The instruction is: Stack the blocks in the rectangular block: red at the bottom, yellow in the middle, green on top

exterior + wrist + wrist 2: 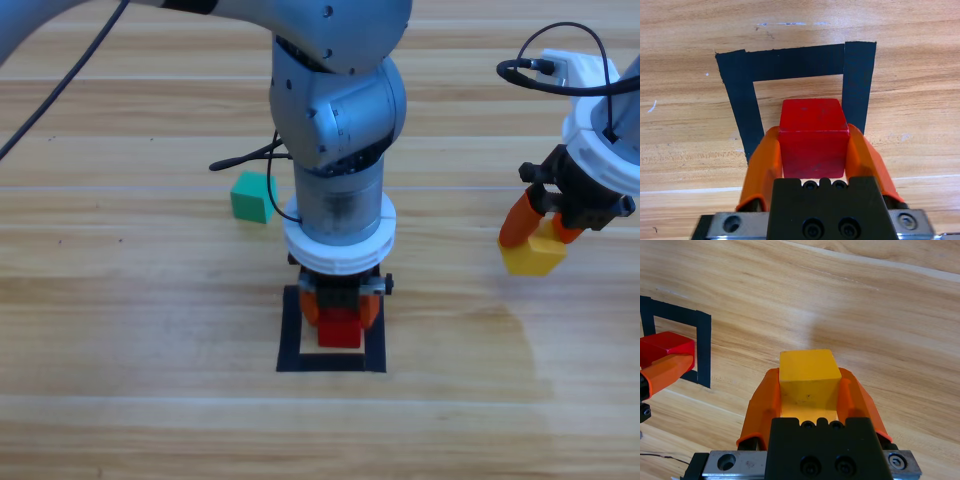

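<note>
On the wooden counter [120, 330], the green cube [251, 197] sits alone at left. The left gripper [340, 312] pinches the matte red cube [812, 137] inside the black tape square [790, 62]. At right, well apart, the right gripper [540, 225] pinches the yellow cube [807, 377].

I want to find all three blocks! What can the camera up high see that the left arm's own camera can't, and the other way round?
Only the high view shows the small teal-green cube lying on the wooden table, and the right end effector holding the small yellow cube at the right side.

Only the left wrist view shows the black tape square's far side and the bare wood inside it up close.

Both show the left end effector closed on the small red cube at the tape square.
</note>
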